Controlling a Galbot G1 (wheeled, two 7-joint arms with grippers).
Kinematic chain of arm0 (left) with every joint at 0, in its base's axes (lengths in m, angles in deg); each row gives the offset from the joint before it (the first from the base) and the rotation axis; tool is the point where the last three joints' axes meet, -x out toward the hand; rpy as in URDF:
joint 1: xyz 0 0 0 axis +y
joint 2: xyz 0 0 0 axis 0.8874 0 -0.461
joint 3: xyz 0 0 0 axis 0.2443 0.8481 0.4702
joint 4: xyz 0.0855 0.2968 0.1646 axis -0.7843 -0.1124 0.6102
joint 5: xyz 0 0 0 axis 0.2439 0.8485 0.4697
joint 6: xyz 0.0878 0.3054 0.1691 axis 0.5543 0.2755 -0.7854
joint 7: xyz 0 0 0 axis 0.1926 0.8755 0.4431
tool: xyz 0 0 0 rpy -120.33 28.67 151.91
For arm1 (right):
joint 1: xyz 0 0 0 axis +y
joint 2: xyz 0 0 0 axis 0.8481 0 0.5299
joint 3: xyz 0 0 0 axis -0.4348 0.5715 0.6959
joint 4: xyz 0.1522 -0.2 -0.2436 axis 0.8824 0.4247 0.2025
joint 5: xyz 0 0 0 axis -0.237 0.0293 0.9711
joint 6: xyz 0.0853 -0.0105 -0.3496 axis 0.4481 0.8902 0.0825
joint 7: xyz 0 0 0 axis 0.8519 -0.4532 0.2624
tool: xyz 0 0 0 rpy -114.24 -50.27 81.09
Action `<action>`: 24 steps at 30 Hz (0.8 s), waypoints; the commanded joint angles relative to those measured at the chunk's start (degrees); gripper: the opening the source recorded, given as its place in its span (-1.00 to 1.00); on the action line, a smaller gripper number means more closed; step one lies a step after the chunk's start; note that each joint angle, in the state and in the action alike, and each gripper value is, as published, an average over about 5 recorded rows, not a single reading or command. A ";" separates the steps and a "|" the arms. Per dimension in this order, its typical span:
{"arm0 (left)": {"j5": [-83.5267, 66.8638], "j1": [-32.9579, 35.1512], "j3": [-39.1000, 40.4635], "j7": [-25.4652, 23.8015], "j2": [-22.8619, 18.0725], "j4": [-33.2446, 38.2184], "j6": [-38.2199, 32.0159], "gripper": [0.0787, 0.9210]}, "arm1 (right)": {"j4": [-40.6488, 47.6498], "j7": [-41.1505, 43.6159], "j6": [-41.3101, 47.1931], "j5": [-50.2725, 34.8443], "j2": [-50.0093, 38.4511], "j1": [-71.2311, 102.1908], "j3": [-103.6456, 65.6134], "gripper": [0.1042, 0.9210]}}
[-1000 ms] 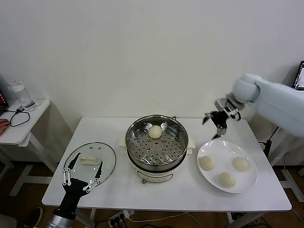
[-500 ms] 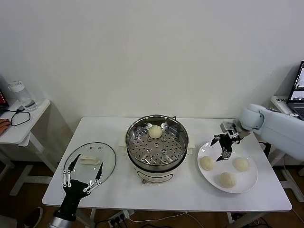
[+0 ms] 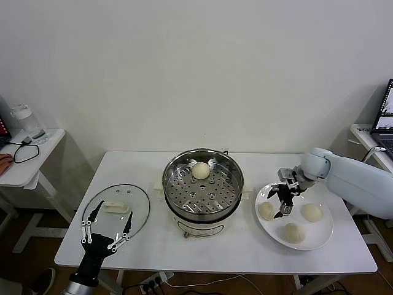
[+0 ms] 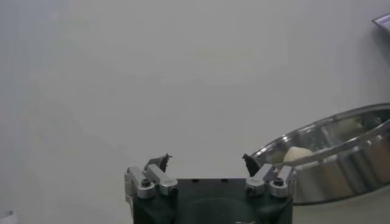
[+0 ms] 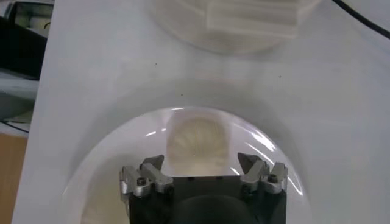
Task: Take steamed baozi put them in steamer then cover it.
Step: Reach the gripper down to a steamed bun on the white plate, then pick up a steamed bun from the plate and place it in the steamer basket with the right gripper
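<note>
One baozi (image 3: 200, 170) sits on the perforated tray at the back of the steamer (image 3: 173, 187). Three more baozi lie on a white plate (image 3: 321, 239) to the steamer's right: one at the plate's left (image 3: 266, 211), one at its right (image 3: 311, 212), one at the front (image 3: 293, 232). My right gripper (image 3: 280, 201) is open and hovers just above the left baozi (image 5: 196, 141), which shows between its fingertips in the right wrist view. The glass cover (image 3: 140, 203) lies flat on the table left of the steamer. My left gripper (image 3: 105, 229) is open, raised at the front left by the cover.
A small side table (image 3: 37, 157) with a jug (image 3: 24, 120) and a cable stands at the far left. A laptop edge (image 3: 384, 117) shows at the far right. The steamer (image 4: 341, 159) with a baozi in it also shows in the left wrist view.
My right gripper has come down and toward the plate's left, from high behind the plate to just above the left baozi. The left arm has stayed put.
</note>
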 commanded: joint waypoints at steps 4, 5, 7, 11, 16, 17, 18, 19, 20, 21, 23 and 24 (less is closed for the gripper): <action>-0.01 0.03 -0.23 0.07 0.01 -0.13 -0.12 0.77 | 1.36 -0.71 0.22 0.60 2.15 1.75 -0.70 0.57; -0.01 0.04 -0.23 0.08 0.00 -0.11 -0.11 0.77 | 1.30 -0.73 0.22 0.68 2.10 1.72 -0.72 0.53; -0.02 0.09 -0.25 0.10 0.02 -0.10 -0.11 0.77 | 0.90 -0.68 0.24 0.80 1.77 1.47 -0.73 0.44; -0.03 0.14 -0.23 0.11 0.14 -0.11 -0.15 0.77 | -0.66 -0.09 0.36 1.00 0.63 -0.68 0.01 0.35; -0.09 0.04 -0.03 0.15 0.54 0.03 -0.16 0.77 | -2.64 2.48 0.46 0.35 -0.71 -6.64 1.91 0.32; -0.11 -0.01 0.03 0.16 0.66 0.05 -0.17 0.77 | -2.91 3.57 0.42 0.28 -0.85 -8.56 2.59 0.32; -0.12 -0.05 0.09 0.17 0.76 0.07 -0.18 0.77 | -3.05 4.68 0.28 0.32 -0.87 -10.43 3.37 0.31; -0.14 -0.10 0.15 0.18 0.88 0.11 -0.19 0.77 | -3.13 6.10 0.07 0.24 -0.75 -13.04 4.52 0.31; -0.16 -0.16 0.23 0.19 0.99 0.16 -0.21 0.77 | -3.17 7.54 -0.14 -0.12 -0.49 -16.13 5.93 0.31; -0.18 -0.22 0.31 0.19 1.08 0.21 -0.24 0.77 | -3.16 8.94 -0.39 -0.49 -0.08 -19.24 7.39 0.30; -0.26 -0.35 0.50 0.20 1.26 0.35 -0.31 0.77 | -3.09 11.23 -1.03 -1.62 1.22 -25.56 10.20 0.30; -0.31 -0.41 0.61 0.20 1.35 0.41 -0.37 0.77 | -3.06 12.02 -1.24 -2.26 1.97 -28.12 11.27 0.31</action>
